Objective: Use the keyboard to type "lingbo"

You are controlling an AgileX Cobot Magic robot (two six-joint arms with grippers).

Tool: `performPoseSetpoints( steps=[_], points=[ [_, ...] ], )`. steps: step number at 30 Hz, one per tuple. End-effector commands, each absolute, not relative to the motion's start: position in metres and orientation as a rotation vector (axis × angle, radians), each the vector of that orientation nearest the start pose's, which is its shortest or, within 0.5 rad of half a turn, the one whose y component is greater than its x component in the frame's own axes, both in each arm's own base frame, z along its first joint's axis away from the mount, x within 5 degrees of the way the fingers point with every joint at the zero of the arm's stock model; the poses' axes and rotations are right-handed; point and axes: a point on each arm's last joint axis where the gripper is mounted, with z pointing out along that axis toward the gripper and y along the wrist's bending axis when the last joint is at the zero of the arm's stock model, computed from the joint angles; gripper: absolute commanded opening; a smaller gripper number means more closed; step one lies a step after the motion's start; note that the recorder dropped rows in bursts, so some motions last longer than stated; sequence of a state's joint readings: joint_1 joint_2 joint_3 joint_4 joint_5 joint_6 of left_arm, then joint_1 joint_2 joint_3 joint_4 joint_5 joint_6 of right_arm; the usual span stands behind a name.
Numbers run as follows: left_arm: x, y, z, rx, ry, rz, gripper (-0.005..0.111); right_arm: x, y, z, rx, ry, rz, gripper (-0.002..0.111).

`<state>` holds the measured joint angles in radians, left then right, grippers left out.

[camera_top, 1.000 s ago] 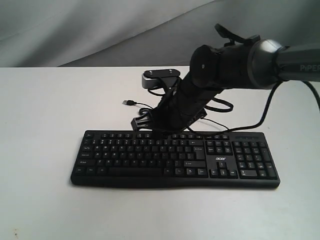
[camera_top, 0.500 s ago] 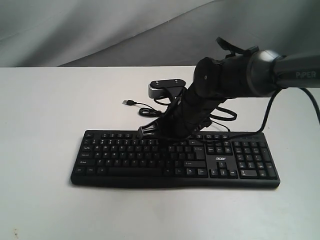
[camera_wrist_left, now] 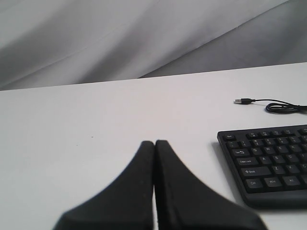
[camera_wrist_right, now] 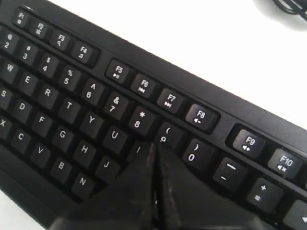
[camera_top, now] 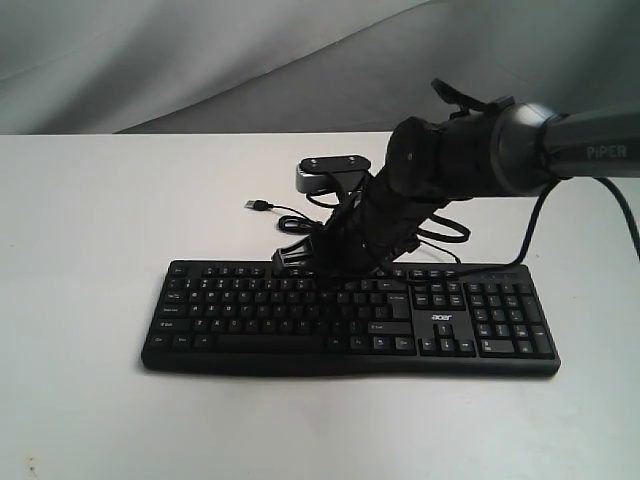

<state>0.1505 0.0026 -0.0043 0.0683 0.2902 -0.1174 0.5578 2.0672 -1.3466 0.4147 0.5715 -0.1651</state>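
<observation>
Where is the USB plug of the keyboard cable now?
In the exterior view the USB plug lies on the table behind the keyboard, left of the right claw.

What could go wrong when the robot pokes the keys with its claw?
The right claw, shut to a narrow point, aims at the spot where the I key and the 9 key crowd together on the wide black plastic keyboard. It might press the wrong key, or two at once. The thin black USB cable loops on the table close by the arm, so the arm could perhaps snag it and tug the keyboard.
</observation>
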Motion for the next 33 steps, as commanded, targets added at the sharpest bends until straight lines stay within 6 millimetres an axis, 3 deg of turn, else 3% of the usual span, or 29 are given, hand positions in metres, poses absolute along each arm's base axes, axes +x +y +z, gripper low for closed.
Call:
performPoseSetpoints(
  steps=[1, 26, 29, 33],
  points=[
    [0.054, 0.010, 0.187, -0.203, 1.758, 0.079, 0.001, 0.346, 0.238, 0.138, -0.580, 2.738, 0.499, 0.000],
    [0.054, 0.010, 0.187, -0.203, 1.758, 0.079, 0.001, 0.346, 0.238, 0.127, -0.578, 2.768, 0.494, 0.000],
    [0.054, 0.010, 0.187, -0.203, 1.758, 0.079, 0.001, 0.345, 0.238, 0.136, -0.574, 2.752, 0.507, 0.000],
    [0.054, 0.010, 0.187, -0.203, 1.758, 0.079, 0.001, 0.343, 0.237, 0.164, -0.579, 2.681, 0.525, 0.000]
  ],
)
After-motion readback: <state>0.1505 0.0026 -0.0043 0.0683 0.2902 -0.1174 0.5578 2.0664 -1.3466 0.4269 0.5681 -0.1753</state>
